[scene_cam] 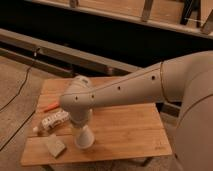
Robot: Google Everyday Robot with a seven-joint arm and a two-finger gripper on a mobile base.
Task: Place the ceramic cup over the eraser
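The white ceramic cup (pixel 83 138) stands on the wooden table (pixel 130 130) near its front edge, wider at the bottom than at the top. My gripper (pixel 82 128) comes straight down onto the cup's top, and the grey wrist above hides where they meet. The beige block-shaped eraser (pixel 55 145) lies flat on the table just left of the cup, apart from it, near the front left corner.
A white patterned object (pixel 54 120) lies left of the gripper, and an orange pen (pixel 50 106) lies behind it. My thick arm (pixel 130 85) crosses the table from the right. A black cable (pixel 20 85) runs along the floor at left.
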